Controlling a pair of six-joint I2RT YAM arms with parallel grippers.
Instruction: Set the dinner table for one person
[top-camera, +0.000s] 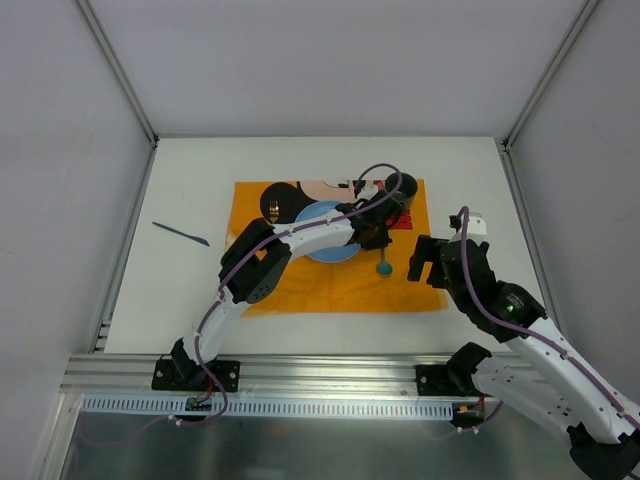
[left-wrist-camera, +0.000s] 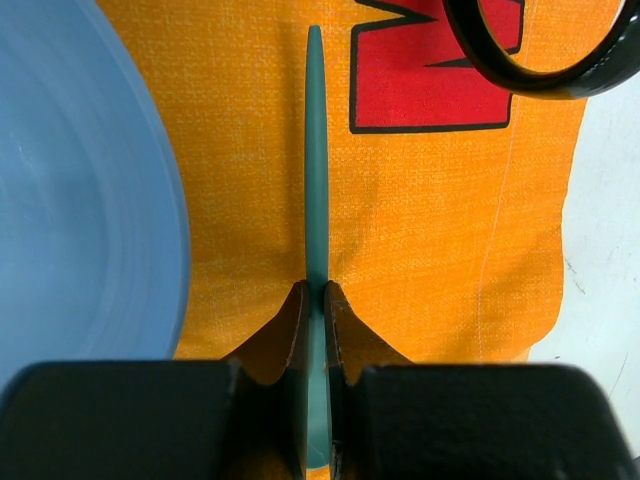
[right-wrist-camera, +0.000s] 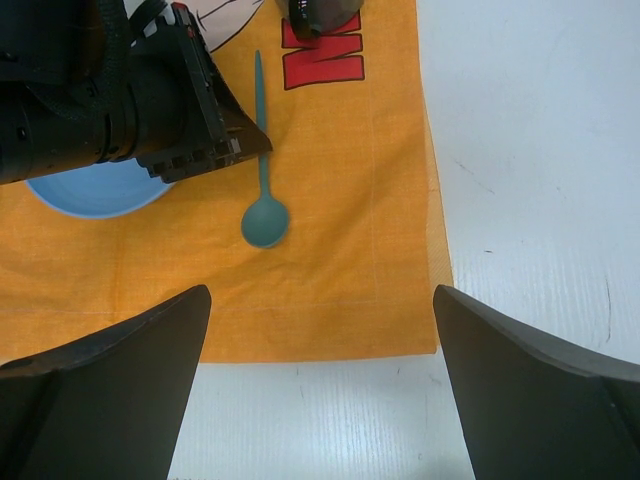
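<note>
We judge the setting to be a good way along but not finished. On the white tabletop (top-camera: 200, 180) an orange placemat (top-camera: 300, 290) lies spread in the middle, with a blue plate (right-wrist-camera: 95, 190) on it and a black cup (top-camera: 401, 185) standing at its far right corner. The left claw (left-wrist-camera: 318, 300) is clenched on the handle of a teal spoon (left-wrist-camera: 316, 180), which it holds over the mat just to the right of the plate. The handle points toward the cup and the bowl toward the near edge. We cannot tell whether the bowl is touching the cloth or hanging just above it, so we count the spoon as in the act of being placed and not yet let go. The right claw (right-wrist-camera: 320, 295) is spread wide and carries nothing. It hovers near the mat's right edge, apart from the spoon. Well off to the left, on bare tabletop beyond the mat, lies a slim dark utensil (top-camera: 182, 233), possibly a knife. It appears to be the one piece that has not been brought to the plate. As we read it, what is left is to release the spoon and then fetch that utensil to the setting.
</note>
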